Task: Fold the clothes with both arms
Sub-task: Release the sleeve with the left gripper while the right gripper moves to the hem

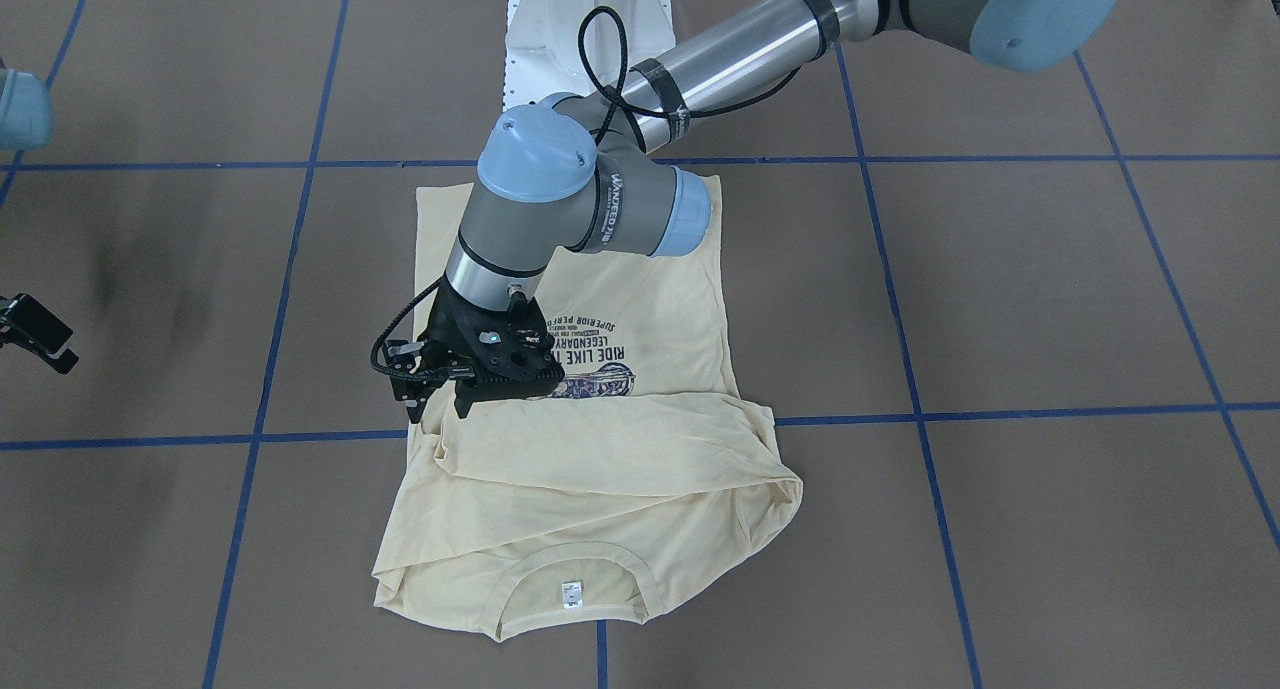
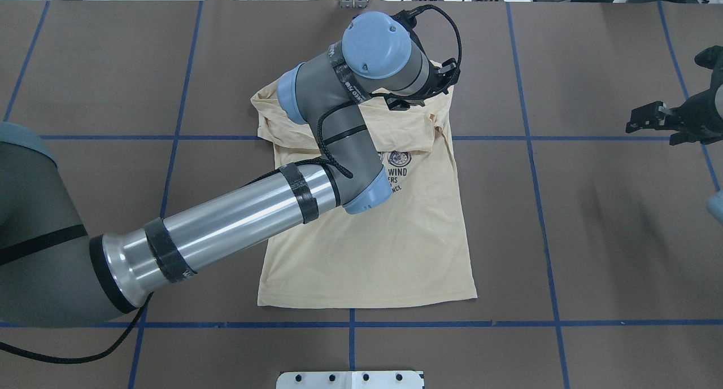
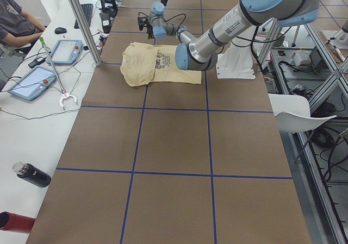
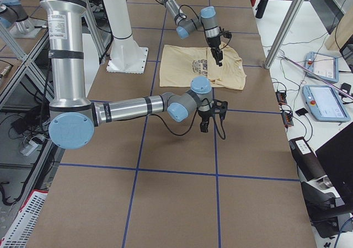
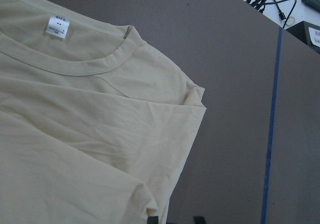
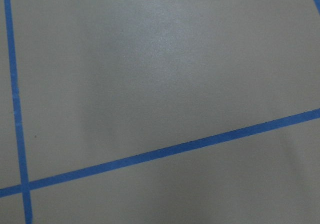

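The pale yellow T-shirt [image 1: 600,469] lies flat on the brown table, navy print [image 1: 600,354] up, with a sleeve folded across the chest above the collar [image 1: 575,559] and white neck tag [image 1: 571,591]. My left arm reaches across the shirt [image 2: 367,253]. Its gripper [image 1: 440,407] hovers at the shirt's side edge by the folded sleeve and is open. In the left wrist view its fingertips [image 5: 152,219] stand apart at the cloth's edge with nothing between them. My right gripper [image 2: 649,121] hangs open over bare table, well off to the shirt's side.
The white pedestal base [image 1: 585,29] stands just behind the shirt's hem. Blue tape lines [image 2: 350,324] grid the table. In the exterior left view a side bench carries tablets [image 3: 32,83] and a bottle [image 3: 32,174], and a seated person [image 3: 16,16] is at it.
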You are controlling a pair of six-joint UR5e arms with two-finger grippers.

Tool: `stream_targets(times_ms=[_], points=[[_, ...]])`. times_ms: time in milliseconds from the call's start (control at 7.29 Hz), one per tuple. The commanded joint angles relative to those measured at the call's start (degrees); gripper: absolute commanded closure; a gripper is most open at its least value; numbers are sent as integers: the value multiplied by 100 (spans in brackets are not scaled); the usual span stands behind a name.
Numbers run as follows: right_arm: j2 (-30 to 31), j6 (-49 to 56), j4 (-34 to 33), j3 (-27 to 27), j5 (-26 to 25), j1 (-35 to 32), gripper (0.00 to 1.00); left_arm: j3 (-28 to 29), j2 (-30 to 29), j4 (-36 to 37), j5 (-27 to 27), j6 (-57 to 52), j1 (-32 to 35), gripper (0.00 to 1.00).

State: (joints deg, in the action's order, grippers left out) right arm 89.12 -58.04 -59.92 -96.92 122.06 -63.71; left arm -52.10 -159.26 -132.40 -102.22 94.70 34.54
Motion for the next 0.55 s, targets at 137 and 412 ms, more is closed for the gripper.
stream_targets(times_ms=[137, 412], points=[[70, -1622, 6, -737, -241, 1073, 0, -1636, 1109, -32, -751, 137, 105, 24], [333, -3659, 6, -1588, -1293, 2452, 1, -3212, 2587, -32, -817, -343, 237, 24]])
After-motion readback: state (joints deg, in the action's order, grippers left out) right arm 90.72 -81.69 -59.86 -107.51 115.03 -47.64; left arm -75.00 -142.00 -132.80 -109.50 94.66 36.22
